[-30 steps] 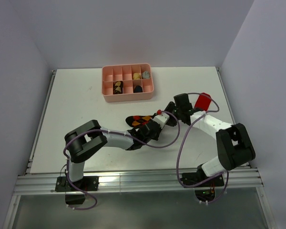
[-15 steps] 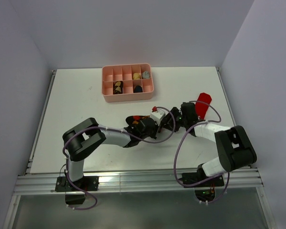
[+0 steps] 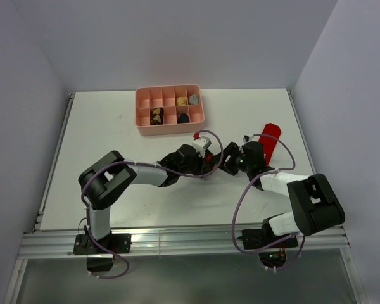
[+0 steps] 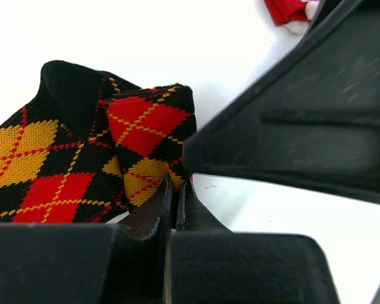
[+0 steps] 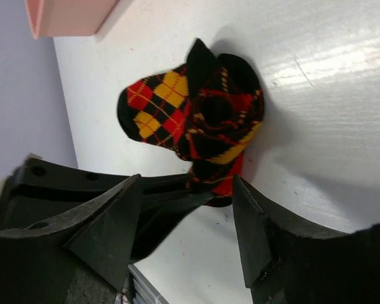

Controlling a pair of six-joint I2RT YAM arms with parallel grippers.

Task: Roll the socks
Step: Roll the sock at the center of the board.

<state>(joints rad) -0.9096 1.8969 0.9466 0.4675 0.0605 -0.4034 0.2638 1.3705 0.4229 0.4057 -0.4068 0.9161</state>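
Argyle socks (image 5: 190, 114), pinched by left tool (image 4: 175, 183), just before right tool (image 5: 189, 183)

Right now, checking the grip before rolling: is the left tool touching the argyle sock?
Touching. The left wrist view shows the shut left tool pinching the argyle sock.

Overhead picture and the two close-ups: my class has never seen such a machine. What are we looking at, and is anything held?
The left arm and right arm are robot arms bolted at the near edge of the table; the overhead camera looks down on them. Each close-up comes from a camera on one wrist. On the table lie a pink tray, a red sock and an argyle sock. The left gripper is shut, pinching the argyle sock's edge; the right gripper stands open, holding nothing.
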